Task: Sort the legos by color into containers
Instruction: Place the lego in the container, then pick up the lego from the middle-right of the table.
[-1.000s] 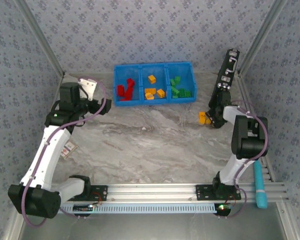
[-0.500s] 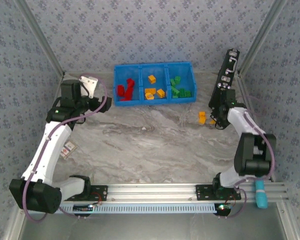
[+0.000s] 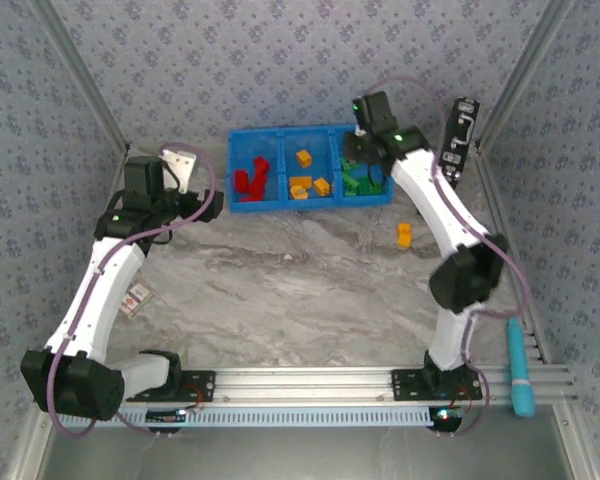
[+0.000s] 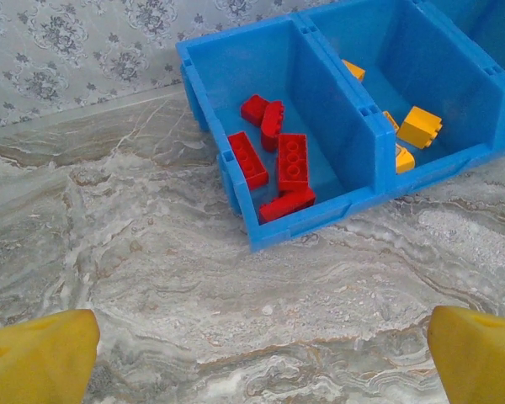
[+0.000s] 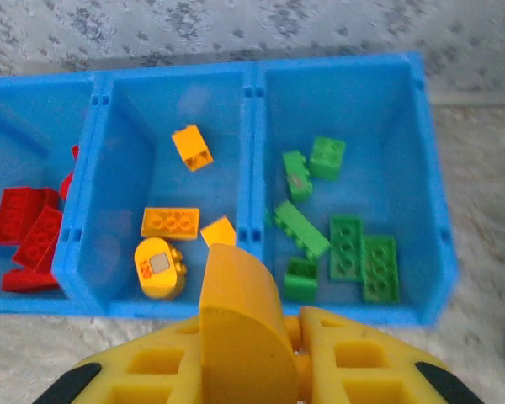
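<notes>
Legos (image 5: 347, 247) lie sorted red, orange, green in the blue bin (image 5: 337, 63) at 12 o'clock; one orange brick (image 3: 404, 235) sits on the counter (image 3: 300, 290) at its 4 o'clock. Right fingers (image 5: 236, 311), closed above the bin, hold an orange brick; left fingers (image 4: 42, 358) gape, cropped by the frame.

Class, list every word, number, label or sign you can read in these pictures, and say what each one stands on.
No text here can be read.
White tag on the left arm: print too small to read.
Black case: pale marks, too blurred to read.
Rounded yellow brick: a grey patch, no letters to be made out.
</notes>
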{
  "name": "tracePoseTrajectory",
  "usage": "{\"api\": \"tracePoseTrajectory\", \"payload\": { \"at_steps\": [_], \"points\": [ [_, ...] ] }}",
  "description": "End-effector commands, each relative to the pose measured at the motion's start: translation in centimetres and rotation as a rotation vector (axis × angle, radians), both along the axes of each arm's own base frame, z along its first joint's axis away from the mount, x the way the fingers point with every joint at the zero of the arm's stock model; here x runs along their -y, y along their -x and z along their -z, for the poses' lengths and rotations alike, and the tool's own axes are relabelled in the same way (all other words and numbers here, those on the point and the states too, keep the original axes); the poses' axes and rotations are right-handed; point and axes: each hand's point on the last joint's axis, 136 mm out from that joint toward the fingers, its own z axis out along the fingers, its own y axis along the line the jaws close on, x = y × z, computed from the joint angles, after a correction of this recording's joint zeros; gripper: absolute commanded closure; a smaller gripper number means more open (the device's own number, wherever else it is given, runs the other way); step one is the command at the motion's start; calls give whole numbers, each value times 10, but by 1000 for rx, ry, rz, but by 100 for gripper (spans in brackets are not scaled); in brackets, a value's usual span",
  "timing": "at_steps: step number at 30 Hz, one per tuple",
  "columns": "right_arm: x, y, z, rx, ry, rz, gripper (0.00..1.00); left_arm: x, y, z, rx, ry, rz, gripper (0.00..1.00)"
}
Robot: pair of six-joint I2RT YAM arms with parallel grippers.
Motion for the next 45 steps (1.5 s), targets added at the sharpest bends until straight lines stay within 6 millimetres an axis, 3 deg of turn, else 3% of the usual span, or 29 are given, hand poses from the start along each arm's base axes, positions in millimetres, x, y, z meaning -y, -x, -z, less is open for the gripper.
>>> {"api": "tracePoseTrajectory", "payload": {
  "at_steps": [1, 4, 9, 15, 18, 22, 25, 30, 34, 38, 41, 45],
  "points": [
    [-27, -19, 28, -34, 142, -148, 76, -3, 1, -21, 36, 50, -20, 0],
    [-57, -41, 46, -31, 129, -220, 75, -5, 1, -18, 27, 69, -31, 0],
    [-81, -62, 79, -53, 97, -262, 74, 1, 4, -18, 34, 104, 14, 0],
    [-98, -63, 128, -117, 54, -273, 64, 2, 0, -18, 32, 115, 14, 0],
    [-100, -61, 141, -132, 64, -270, 58, 2, 0, -16, 25, 117, 12, 0],
    [-97, -58, 140, -142, 74, -265, 52, -1, -1, -16, 22, 114, -10, 0],
    [-90, -49, 114, -115, 87, -259, 50, -3, 0, -18, 24, 106, -21, 0],
    [-51, -9, 59, -97, 157, -227, 45, -4, 0, -19, 23, 100, -23, 0],
    [3, 37, 51, -174, 179, -142, 40, -3, 1, -18, 15, 101, -16, 0],
    [74, 88, 75, -281, 135, 96, 38, -5, -1, -11, 1, 98, -29, 0],
    [115, 121, 97, -321, 77, 255, 38, -5, -4, -4, -14, 95, -36, 0],
    [139, 141, 127, -352, -37, 347, 32, 0, -6, -5, -14, 101, -15, 0]
  ]
}}
